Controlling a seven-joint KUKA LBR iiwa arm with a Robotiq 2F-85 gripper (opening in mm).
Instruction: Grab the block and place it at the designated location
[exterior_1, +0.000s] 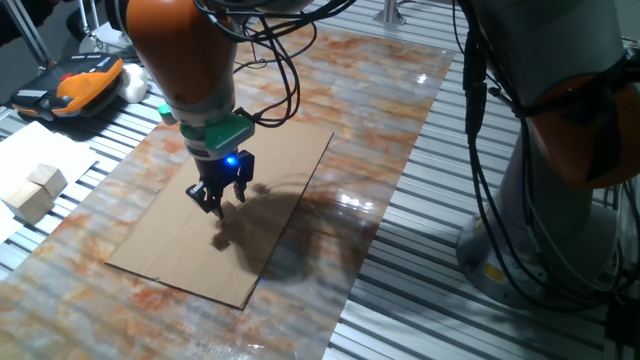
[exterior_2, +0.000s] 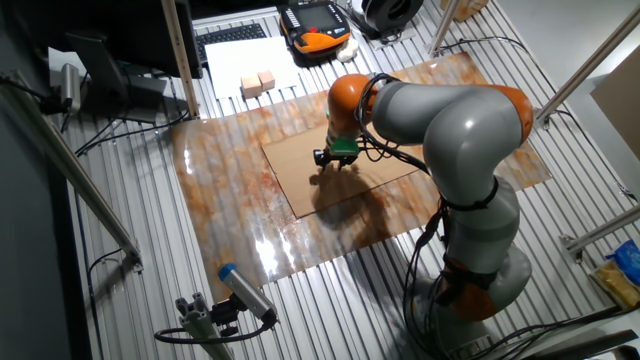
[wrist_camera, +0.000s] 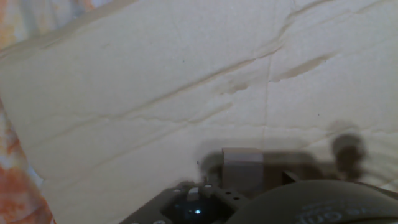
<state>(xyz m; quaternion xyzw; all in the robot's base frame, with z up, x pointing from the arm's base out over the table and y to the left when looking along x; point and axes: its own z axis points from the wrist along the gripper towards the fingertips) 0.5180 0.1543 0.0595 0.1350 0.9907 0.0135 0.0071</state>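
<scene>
In the hand view the tiny brown block (wrist_camera: 241, 163) sits right in front of the hand, between the blurred dark fingers, but is not gripped. The small dark round dot (wrist_camera: 347, 148) on the cardboard to the block's right is part of the gripper's shadow. In one fixed view my gripper (exterior_1: 222, 203) hangs a little above the brown cardboard sheet (exterior_1: 290, 160), with its shadow below it. In the other fixed view the gripper (exterior_2: 335, 160) is over the cardboard (exterior_2: 300, 190). The block is hard to make out in both fixed views.
Two larger pale wooden blocks (exterior_1: 35, 190) lie on white paper at the left, also shown in the other fixed view (exterior_2: 257, 83). An orange-black pendant (exterior_1: 85, 80) lies behind them. The cardboard rests on a marbled mat (exterior_1: 400, 120). The robot base (exterior_1: 560, 200) stands at the right.
</scene>
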